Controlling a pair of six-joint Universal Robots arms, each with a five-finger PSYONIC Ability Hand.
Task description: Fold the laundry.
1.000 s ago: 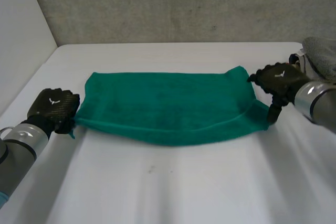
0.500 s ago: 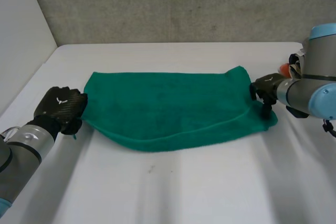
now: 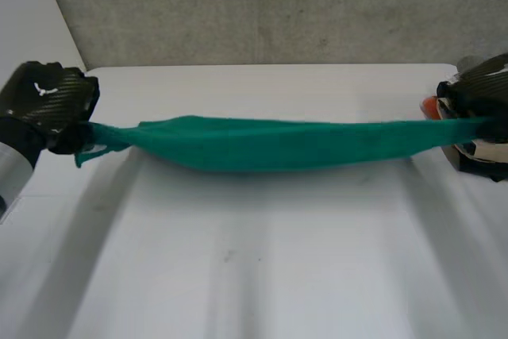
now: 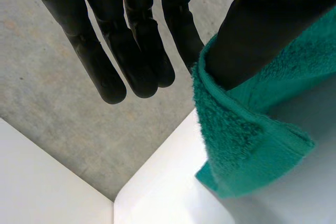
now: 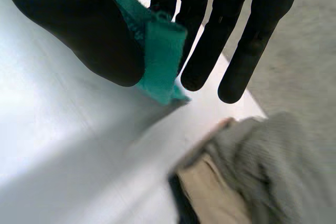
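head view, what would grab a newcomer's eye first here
The green towel, stretched taut as a long band above the white table. The left hand pinches one end and the right hand the other, each at a table side. Beside the right hand lies a grey garment.

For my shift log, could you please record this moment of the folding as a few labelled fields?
Towel: green towel, stretched in a narrow band between both hands, above the white table
Left hand: left hand pinches the towel's left end
Right hand: right hand pinches its right end
Nearby: grey and beige laundry beside the right hand
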